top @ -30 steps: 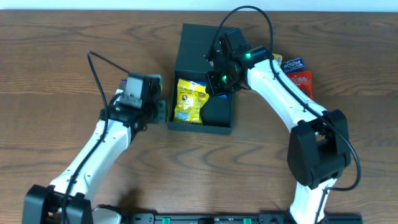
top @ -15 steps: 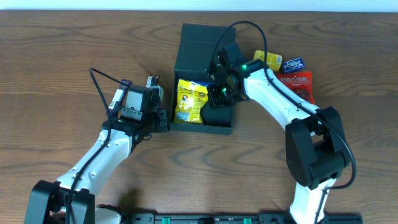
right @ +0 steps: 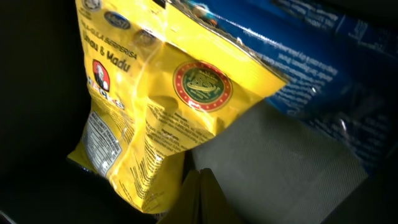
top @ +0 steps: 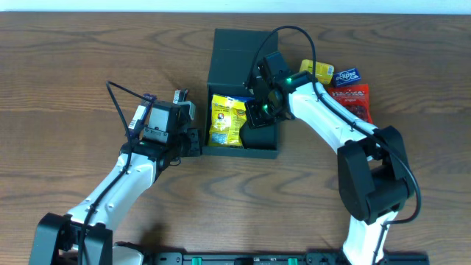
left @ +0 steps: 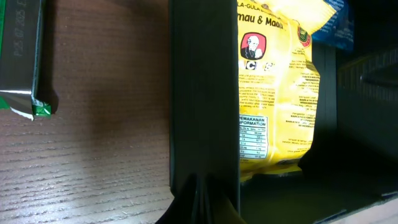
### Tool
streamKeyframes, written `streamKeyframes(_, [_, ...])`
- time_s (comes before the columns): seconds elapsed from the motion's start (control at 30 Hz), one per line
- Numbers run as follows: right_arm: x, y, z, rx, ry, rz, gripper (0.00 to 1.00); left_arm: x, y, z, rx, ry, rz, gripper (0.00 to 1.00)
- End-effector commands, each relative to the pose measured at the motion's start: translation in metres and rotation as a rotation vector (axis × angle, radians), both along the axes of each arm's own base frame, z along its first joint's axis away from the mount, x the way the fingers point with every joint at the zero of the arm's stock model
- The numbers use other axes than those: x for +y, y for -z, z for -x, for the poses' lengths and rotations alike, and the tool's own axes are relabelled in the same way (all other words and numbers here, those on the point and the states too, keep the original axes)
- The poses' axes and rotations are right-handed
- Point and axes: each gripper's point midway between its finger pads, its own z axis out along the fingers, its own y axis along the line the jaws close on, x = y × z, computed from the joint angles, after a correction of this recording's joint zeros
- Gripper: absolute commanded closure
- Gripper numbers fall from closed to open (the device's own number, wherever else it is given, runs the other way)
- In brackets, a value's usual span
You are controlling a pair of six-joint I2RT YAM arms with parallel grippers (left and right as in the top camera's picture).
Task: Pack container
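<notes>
The container (top: 234,51), a dark green box, sits on the wooden table (top: 73,59) a little toward 12 o'clock from the middle, with its flap lid open at 12 o'clock. Inside, along the 9 o'clock wall, lies a yellow snack packet (top: 226,120), with a blue packet (right: 311,62) partly under its 12 o'clock end. The left gripper (top: 193,140) touches the box's wall near the 8 o'clock corner. Its fingers are drawn together at the rim, and I cannot tell whether the wall is pinched between them. The right gripper (top: 257,112) reaches in from 3 o'clock, just beside the yellow snack packet. Its jaws are clenched with nothing seen between them, the tips at a grey textured surface (right: 267,162). Outside, at 2 o'clock, lie a small yellow packet (top: 316,70), a blue Eclipse packet (top: 346,75) and a red packet (top: 355,99). A green-and-silver packet (left: 22,56) lies on the table near 10 o'clock.
</notes>
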Motion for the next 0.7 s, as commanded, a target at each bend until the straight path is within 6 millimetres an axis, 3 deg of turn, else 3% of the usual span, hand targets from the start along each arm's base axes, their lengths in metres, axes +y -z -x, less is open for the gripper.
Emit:
streamKeyframes(0.0, [0.013,0.012,0.01,0.025,-0.027,0.004,0.99,-0.003,0.002,0.003,0.015,0.008,0.02,0.94])
streamKeyframes(0.23, [0.034,0.031,0.02,0.043,-0.061,0.011,0.99,-0.003,0.002,0.003,0.015,0.008,0.02,0.94])
streamKeyframes(0.43, [0.035,0.038,0.019,0.053,-0.052,0.012,0.99,-0.003,0.002,0.003,0.015,0.008,0.02,0.94])
streamKeyframes(0.57, [0.034,0.032,0.018,0.049,-0.046,0.01,0.99,-0.003,0.002,0.003,0.015,0.009,0.019,0.94])
streamKeyframes(0.67, [0.03,0.013,0.011,0.035,-0.032,0.001,0.99,-0.003,0.002,0.003,0.015,0.009,0.019,0.94])
